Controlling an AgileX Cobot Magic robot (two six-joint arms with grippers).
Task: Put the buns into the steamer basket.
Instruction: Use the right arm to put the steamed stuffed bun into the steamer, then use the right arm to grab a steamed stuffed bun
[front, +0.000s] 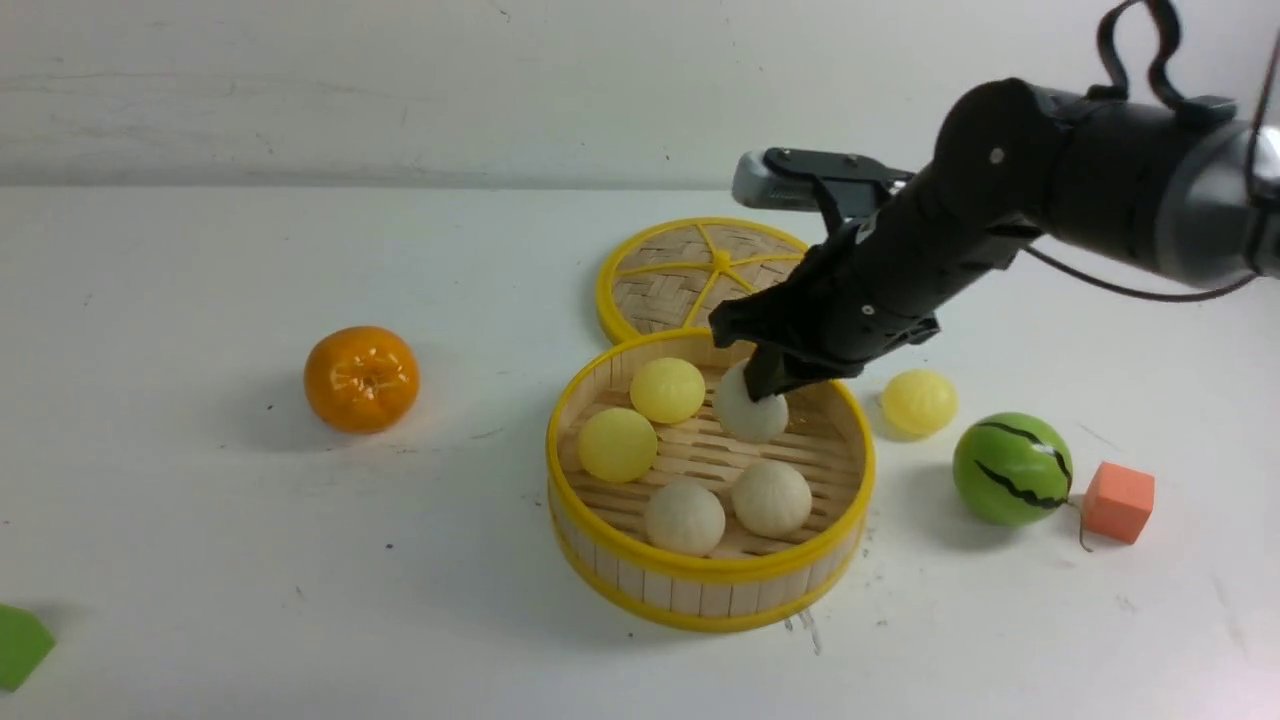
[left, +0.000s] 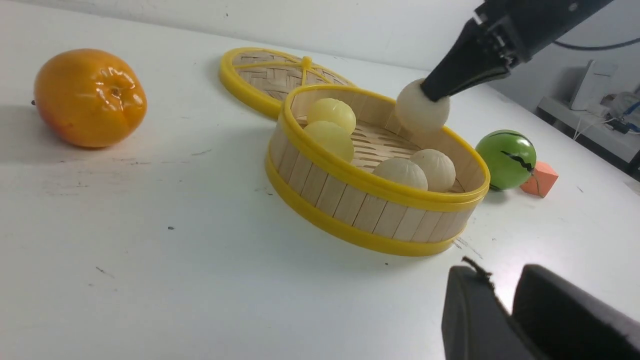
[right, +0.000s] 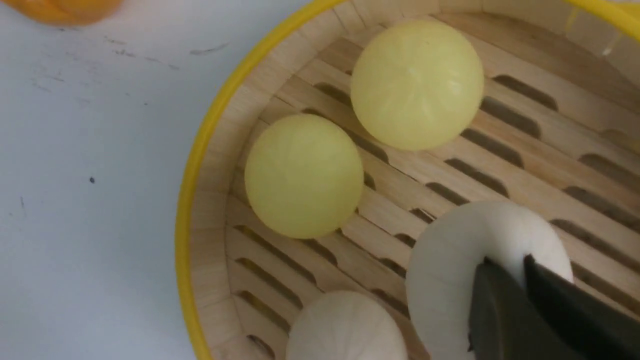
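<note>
Front view: right gripper (front: 765, 385) clamped tight on the top of a white bun (front: 752, 412), hanging just under the fingertips at rim height over the steamer basket (front: 700, 600), near its far right wall. Round, no longer side; pinched crown up. On the slats, two yellow buns (front: 667, 390) (front: 617, 445) far left, two pale buns (front: 685, 517) (front: 771, 497) nearer. Outside, sixth bun (front: 918, 402) on the worktop just right of the basket. In left wrist view, left gripper (left: 505, 310) narrowly parted, empty.
</note>
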